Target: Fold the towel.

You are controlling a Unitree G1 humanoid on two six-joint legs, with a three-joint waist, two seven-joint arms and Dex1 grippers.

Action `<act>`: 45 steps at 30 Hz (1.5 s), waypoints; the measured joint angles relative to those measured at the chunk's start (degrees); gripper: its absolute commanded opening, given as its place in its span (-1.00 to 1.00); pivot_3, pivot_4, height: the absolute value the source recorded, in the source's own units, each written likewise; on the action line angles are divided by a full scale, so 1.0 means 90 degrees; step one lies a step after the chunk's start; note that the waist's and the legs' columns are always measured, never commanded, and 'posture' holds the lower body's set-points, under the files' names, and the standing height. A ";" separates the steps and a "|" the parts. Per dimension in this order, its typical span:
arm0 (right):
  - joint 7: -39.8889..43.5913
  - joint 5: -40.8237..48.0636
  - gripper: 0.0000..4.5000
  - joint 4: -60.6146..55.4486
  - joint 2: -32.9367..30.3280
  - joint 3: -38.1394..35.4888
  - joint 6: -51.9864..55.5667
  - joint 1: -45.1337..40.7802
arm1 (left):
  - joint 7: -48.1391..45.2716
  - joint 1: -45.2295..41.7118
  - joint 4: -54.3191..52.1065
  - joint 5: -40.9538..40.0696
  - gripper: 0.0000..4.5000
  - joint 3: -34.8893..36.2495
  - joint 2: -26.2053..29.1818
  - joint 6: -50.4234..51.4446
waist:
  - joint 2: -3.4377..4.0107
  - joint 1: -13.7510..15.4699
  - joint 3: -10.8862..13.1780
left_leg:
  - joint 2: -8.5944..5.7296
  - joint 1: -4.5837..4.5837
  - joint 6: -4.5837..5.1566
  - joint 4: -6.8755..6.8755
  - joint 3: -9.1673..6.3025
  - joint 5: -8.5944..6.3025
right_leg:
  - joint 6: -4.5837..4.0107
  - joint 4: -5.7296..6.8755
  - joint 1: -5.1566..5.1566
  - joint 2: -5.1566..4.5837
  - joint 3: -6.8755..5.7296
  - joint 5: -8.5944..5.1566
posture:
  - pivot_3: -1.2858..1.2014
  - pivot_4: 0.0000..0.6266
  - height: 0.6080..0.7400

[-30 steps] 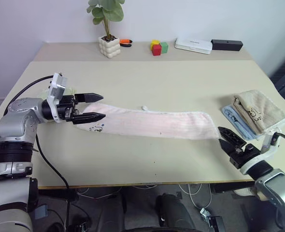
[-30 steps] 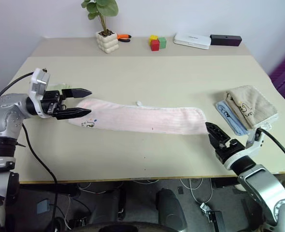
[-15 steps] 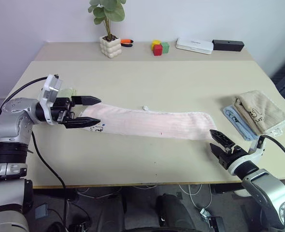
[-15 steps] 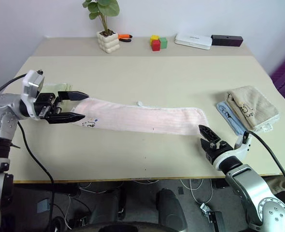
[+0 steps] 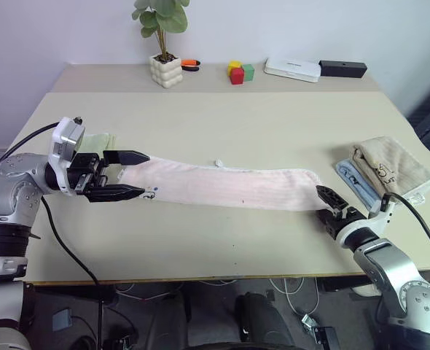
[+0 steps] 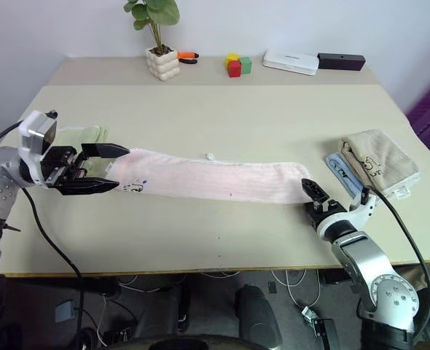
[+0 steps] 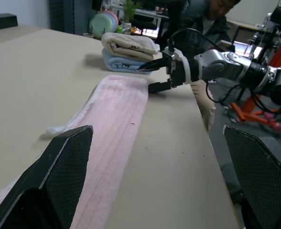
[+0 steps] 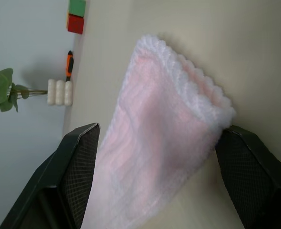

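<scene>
We see the towel (image 5: pixel 222 186) lying flat on the surface (image 5: pixel 222 124), its long axis running from nine o'clock to three o'clock. Each end has a claw by it: our left claw (image 5: pixel 127 175), fingers apart and empty, sits at the nine o'clock end, and our right claw (image 5: pixel 330 206), also spread and empty, just beside the three o'clock corner.

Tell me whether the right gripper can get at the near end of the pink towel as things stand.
Probably yes: the right gripper is open right at the towel end, nothing between them.
</scene>
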 measured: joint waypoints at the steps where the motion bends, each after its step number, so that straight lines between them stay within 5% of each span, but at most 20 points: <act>1: -0.0069 -0.0070 0.67 0.0005 0.0082 0.0023 -0.0051 -0.0086 | 0.0000 0.0000 -0.0001 0.0000 1.00 0.0000 -0.0002 0.0000 | 0.0000 -0.0002 0.0000 | 0.0000 0.0000 0.0000 0.0000 0.0000 0.0000 | 0.0000 0.0000 0.0000 0.0000 0.0000 0.0000 | 0.03 -0.52 1.00; 4: -0.0272 -0.0258 0.31 0.0047 0.0294 0.0068 -0.0159 -0.0276 | 0.0000 0.0000 -0.0001 0.0003 1.00 0.0002 -0.0016 0.0000 | 0.0000 -0.0009 0.0000 | 0.0000 0.0000 0.0000 -0.0002 0.0000 0.0000 | 0.0001 0.0000 -0.0001 0.0001 0.0000 0.0000 | 0.03 -0.52 1.00; 10: -0.0559 -0.0559 -0.99 0.0041 0.0559 0.0192 -0.0252 -0.0522 | 0.0000 0.0006 -0.0006 0.0032 1.00 0.0052 -0.0071 0.0010 | -0.0006 -0.0013 -0.0004 | 0.0001 0.0000 0.0001 -0.0001 0.0002 0.0000 | 0.0001 0.0000 0.0000 0.0000 0.0001 0.0000 | 0.03 -0.52 1.00; 18: -0.0649 -0.1135 -0.99 0.0055 0.0021 0.0165 -0.0075 -0.0691 | 0.0011 0.0029 -0.0013 0.0123 1.00 0.0201 -0.0221 0.0013 | -0.0002 0.0014 -0.0001 | -0.0002 -0.0001 0.0001 -0.0001 0.0008 0.0000 | 0.0000 -0.0002 -0.0001 -0.0004 0.0003 0.0000 | 0.03 -0.52 1.00; 23: 0.0208 -0.1791 -0.99 0.0055 -0.1304 0.0174 0.0616 -0.0477 | 0.0016 0.0028 -0.0005 0.0208 1.00 0.0209 -0.0304 0.0014 | 0.0001 0.0008 0.0001 | -0.0001 0.0000 0.0004 -0.0001 0.0012 -0.0002 | 0.0000 -0.0003 -0.0004 -0.0002 0.0008 0.0000 | 0.03 -0.52 1.00; 26: 0.1277 -0.2928 -0.99 0.0051 -0.2592 0.0527 0.0965 -0.0447 | 0.0024 0.0022 0.0041 0.0276 1.00 0.0213 -0.0381 0.0011 | 0.0006 0.0010 0.0003 | -0.0002 0.0000 0.0008 0.0000 0.0021 -0.0005 | 0.0000 -0.0004 -0.0008 -0.0002 0.0013 0.0000 | 0.03 -0.52 1.00; 29: 0.2043 -0.4124 -0.99 0.0003 -0.3113 0.1006 0.0953 -0.0591 | 0.0026 0.0012 0.0124 0.0365 1.00 0.0215 -0.0413 0.0008 | 0.0002 0.0008 0.0000 | 0.0000 0.0000 0.0012 0.0000 0.0018 -0.0007 | 0.0000 -0.0005 -0.0009 0.0004 0.0012 0.0000 | 0.03 -0.52 1.00; 37: 0.3145 -0.6505 -0.99 -0.0742 -0.3188 0.2511 0.0631 -0.1498 | 0.0055 -0.0090 0.0128 0.0441 1.00 0.0259 -0.0503 0.0005 | 0.0003 0.0009 0.0001 | 0.0000 -0.0002 0.0017 -0.0001 0.0024 -0.0010 | 0.0003 -0.0007 -0.0014 0.0004 0.0015 0.0000 | 0.03 -0.52 1.00; 45: 0.3974 -0.7872 -0.99 -0.1232 -0.2980 0.3485 0.0553 -0.1977 | 0.0146 -0.0015 0.0066 0.0453 1.00 0.0355 -0.0503 0.0013 | 0.0002 0.0030 0.0002 | -0.0002 -0.0010 0.0017 0.0005 0.0026 -0.0010 | 0.0003 -0.0012 -0.0015 0.0000 0.0014 0.0000 | 0.03 -0.52 1.00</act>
